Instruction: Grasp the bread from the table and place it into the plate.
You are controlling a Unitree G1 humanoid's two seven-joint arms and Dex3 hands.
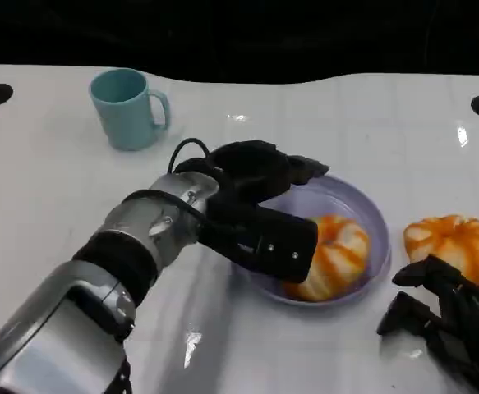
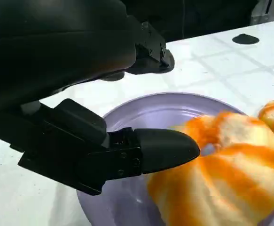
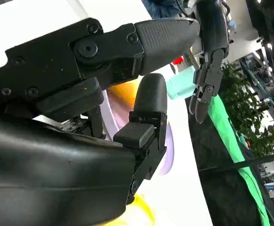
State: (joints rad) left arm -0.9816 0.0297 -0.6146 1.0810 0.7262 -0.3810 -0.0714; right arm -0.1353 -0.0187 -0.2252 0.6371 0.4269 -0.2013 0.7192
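Reaching arm: the left hand (image 1: 260, 205) is stretched over the near-left rim of the plate (image 1: 362, 205), its fingers spread apart and holding nothing.
Left fingers: in the left wrist view one black finger (image 2: 162, 148) lies just beside the bread in the plate, while the others arch over the plate's far rim.
Bread in plate: a round orange-and-white striped bread (image 1: 331, 256) sits inside the lavender plate, toward its near side.
Second bread: another striped bread (image 1: 451, 245) lies on the white table (image 1: 58, 189), just right of the plate and apart from it.
Right hand: the right hand (image 1: 449, 316) is low at the table's near right, close to the second bread, fingers apart and empty.
Mug: a teal mug (image 1: 128, 108) stands upright at the far left, well apart from the plate.
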